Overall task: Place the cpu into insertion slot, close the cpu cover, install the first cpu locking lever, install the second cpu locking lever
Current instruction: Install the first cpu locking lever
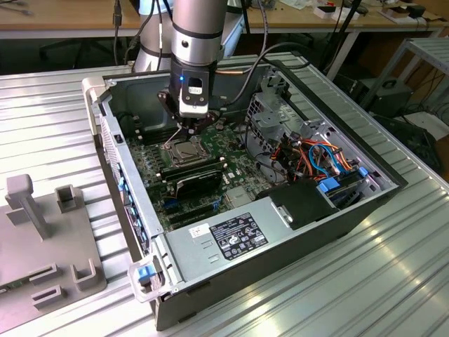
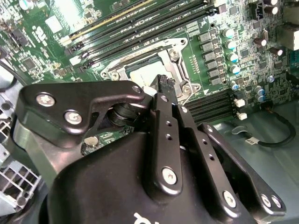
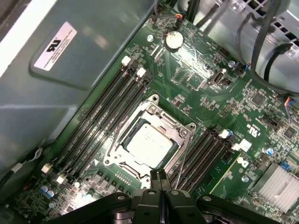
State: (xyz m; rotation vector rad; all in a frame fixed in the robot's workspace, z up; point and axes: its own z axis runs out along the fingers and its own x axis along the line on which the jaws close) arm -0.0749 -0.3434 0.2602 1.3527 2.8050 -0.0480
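One cpu (image 3: 148, 145) flat, face-up under the cpu cover (image 3: 164, 117); pincer (image 3: 159, 174) closed at its edge.

A robotics lab or electronics workshop, to judge by the gear; a silver and black industrial robot arm (image 1: 196, 35) stands over an open black metal desktop computer case (image 1: 280, 256); the case lies on a ribbed silver aluminium table top (image 1: 393, 281); its green circuit motherboard (image 3: 210, 93) is laid bare; a grey plastic fixture block with upright posts (image 1: 42, 239) sits on the table at the exterior view's left; behind runs a long wooden workbench (image 1: 70, 17) strewn with cables; a grey metal shelf rack (image 1: 428, 53) stands at the exterior view's right.
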